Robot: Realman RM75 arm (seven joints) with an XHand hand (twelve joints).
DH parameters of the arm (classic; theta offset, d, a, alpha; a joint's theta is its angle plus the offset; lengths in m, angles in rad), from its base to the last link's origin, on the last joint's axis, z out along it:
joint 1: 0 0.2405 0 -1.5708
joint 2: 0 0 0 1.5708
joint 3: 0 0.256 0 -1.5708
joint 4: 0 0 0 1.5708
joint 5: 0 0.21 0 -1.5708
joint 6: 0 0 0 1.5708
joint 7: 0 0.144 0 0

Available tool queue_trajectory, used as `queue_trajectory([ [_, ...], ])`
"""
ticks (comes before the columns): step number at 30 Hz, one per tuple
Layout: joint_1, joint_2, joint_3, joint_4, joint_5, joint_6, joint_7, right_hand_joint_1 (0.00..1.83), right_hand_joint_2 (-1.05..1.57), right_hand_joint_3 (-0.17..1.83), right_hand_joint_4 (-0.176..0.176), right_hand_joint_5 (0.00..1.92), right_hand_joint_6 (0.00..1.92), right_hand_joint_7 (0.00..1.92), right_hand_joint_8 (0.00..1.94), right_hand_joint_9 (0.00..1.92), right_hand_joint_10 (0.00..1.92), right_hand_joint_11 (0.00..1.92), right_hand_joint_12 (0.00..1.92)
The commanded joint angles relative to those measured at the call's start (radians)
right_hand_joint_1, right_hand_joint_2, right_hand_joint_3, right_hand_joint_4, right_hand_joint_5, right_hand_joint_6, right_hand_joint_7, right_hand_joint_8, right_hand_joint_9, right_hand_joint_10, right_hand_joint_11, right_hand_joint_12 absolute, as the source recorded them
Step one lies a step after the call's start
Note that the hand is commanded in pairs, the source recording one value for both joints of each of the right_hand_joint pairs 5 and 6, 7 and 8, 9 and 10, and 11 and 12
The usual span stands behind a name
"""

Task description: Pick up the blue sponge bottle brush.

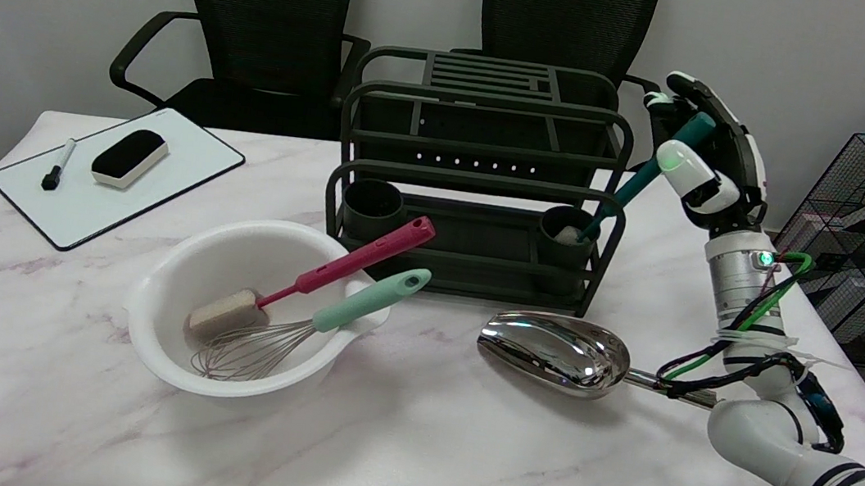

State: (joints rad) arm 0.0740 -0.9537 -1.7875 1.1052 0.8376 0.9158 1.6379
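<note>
Marbled tabletop [406, 454] carries a shiny metal scoop [555, 353] nearest, then the dark slatted rack [482, 175], where my right hand [703, 156] clamps the blue sponge bottle brush [638, 182] handle, its pale sponge in the rack's right round cup [567, 239].

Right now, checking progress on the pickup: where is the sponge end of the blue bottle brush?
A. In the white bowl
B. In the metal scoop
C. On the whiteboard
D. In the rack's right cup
D: the blue bottle brush, its handle gripped by the right hand, still has its sponge tip down in the rack's right cup.
</note>
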Motion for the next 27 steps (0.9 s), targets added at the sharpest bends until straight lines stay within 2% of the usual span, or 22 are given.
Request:
queue_trajectory([
  [1, -0.002, 0.000, 0.007, 0.015, 0.009, 0.015, 0.000, 1.14, -0.05, 1.02, 0.000, 0.62, 0.62, 0.85, 0.85, 0.67, 0.67, 0.51, 0.51],
  [8, -0.014, -0.001, 0.028, 0.028, 0.009, 0.024, 0.000, 1.14, -0.03, 0.96, 0.000, 0.60, 0.60, 0.85, 0.85, 0.78, 0.78, 0.77, 0.77],
  [12, -0.031, -0.004, 0.053, 0.028, 0.009, 0.028, 0.000, 1.15, 0.06, 0.88, 0.000, 0.60, 0.60, 0.89, 0.89, 0.99, 0.99, 1.04, 1.04],
  [17, -0.034, -0.006, 0.055, 0.029, 0.010, 0.036, 0.000, 1.16, 0.16, 0.83, 0.000, 0.62, 0.62, 0.96, 0.96, 1.23, 1.23, 1.24, 1.24],
  [20, -0.035, -0.006, 0.053, 0.029, 0.010, 0.036, 0.000, 1.16, 0.19, 0.81, 0.000, 0.62, 0.62, 1.00, 1.00, 1.30, 1.30, 1.28, 1.28],
  [27, -0.035, -0.006, 0.040, 0.029, 0.010, 0.027, 0.000, 1.15, 0.26, 0.80, 0.000, 0.64, 0.64, 1.04, 1.04, 1.33, 1.33, 1.26, 1.26],
])
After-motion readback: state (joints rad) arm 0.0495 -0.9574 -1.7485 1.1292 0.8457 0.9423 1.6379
